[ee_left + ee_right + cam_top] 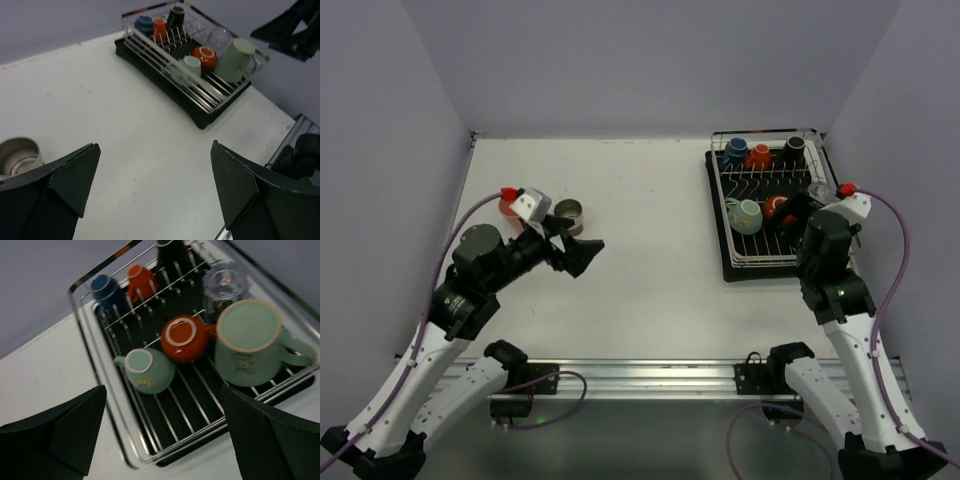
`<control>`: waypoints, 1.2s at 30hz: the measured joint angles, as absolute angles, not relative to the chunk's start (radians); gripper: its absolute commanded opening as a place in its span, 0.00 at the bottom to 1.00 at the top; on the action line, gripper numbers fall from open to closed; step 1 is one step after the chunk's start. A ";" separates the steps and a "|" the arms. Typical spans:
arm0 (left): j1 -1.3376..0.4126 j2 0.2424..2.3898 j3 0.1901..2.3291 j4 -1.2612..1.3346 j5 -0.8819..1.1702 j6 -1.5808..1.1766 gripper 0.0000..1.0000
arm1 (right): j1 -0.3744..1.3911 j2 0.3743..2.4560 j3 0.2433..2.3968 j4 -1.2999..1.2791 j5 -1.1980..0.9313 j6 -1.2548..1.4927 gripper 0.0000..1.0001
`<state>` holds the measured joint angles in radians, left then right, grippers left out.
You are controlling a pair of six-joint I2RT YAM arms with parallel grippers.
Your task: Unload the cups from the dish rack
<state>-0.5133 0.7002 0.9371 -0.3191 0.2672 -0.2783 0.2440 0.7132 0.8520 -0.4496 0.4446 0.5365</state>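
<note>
Silver wire, bent into a rectangular frame with rows of thin tines, forms the dish rack (160,91), which sits on a black ribbed tray at the far right of the matte white table (650,200). Along its far row stand a glossy blue cup (105,290), a small orange cup (141,280) and a black cup (170,252). Nearer lie a clear glass (225,282), a round orange cup (182,337) base up, a small teal cup (147,370) tipped over, and a big teal handled mug (250,342), also base up.

At the table's left a metallic-brown cup (568,213) stands mouth up beside a salmon-pink tumbler (508,208) that is partly hidden.

Over bare table, the left gripper (154,150) hovers with its fingers spread wide and empty. The right gripper (164,390) hangs above the rack's near end, its fingers likewise apart.
</note>
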 measured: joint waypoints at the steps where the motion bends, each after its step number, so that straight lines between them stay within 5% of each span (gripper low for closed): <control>1: -0.513 0.680 0.895 -0.318 0.279 -0.277 1.00 | 0.210 0.725 0.860 -0.455 0.463 0.525 0.99; 6: -0.534 0.574 0.706 -0.333 0.314 -0.265 1.00 | 0.057 0.853 0.920 -0.464 0.505 0.439 0.99; 14: -0.671 0.511 0.697 -0.329 0.289 -0.243 1.00 | -0.142 1.060 0.971 -0.495 0.430 0.321 0.99; 36: -0.790 0.507 0.697 -0.331 0.204 -0.242 1.00 | -0.219 1.325 1.059 -0.496 0.296 0.208 0.99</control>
